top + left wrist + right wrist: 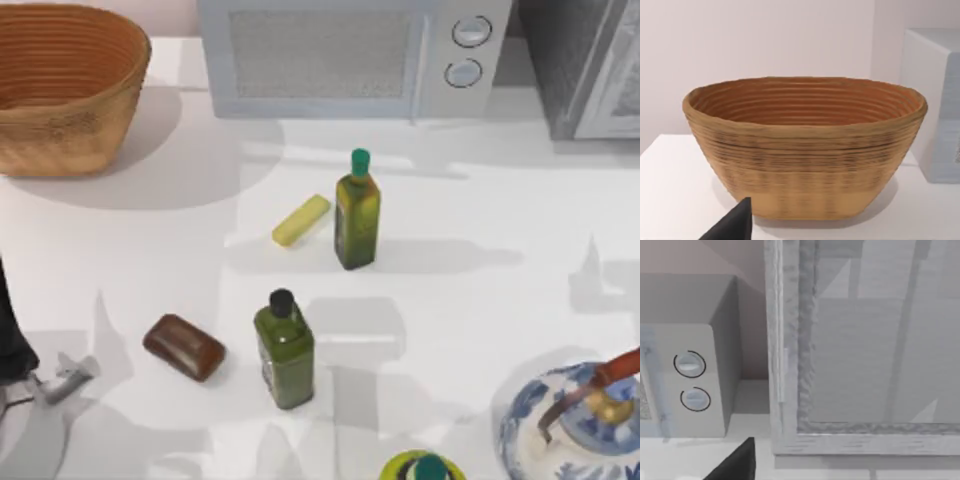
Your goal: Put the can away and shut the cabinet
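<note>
A dark tip of the left gripper [732, 225] pokes up in the left wrist view, facing a woven basket [805, 150]. I cannot tell how that gripper is set. The left arm [10, 335] sits at the table's near left edge, well away from the microwave [350, 55].

A dark tip of the right gripper [735, 462] shows in the right wrist view, close before the cabinet [865, 355]. Its setting too I cannot tell. The pale framed door takes up most of that view. The microwave's two round knobs [690, 380] are just beside the door frame.

From above, the cabinet [580, 70] stands just right of the microwave at the back of the table [480, 200]. I cannot tell whether its door is fully shut or what is inside. The basket [60, 85] stands to the microwave's left, a little apart. What I can see of its inside is bare ribbed wall.

In front of the microwave stands a green bottle with a green cap [357, 210]. A small yellow bar [301, 220] lies just to its left. Further forward is a second green bottle with a black cap [284, 348], and left of that a brown block [184, 346]. Far forward and right of the microwave sits a blue-and-white teapot [570, 430]. A green-capped round thing [425, 466] is cut off by the near edge.
</note>
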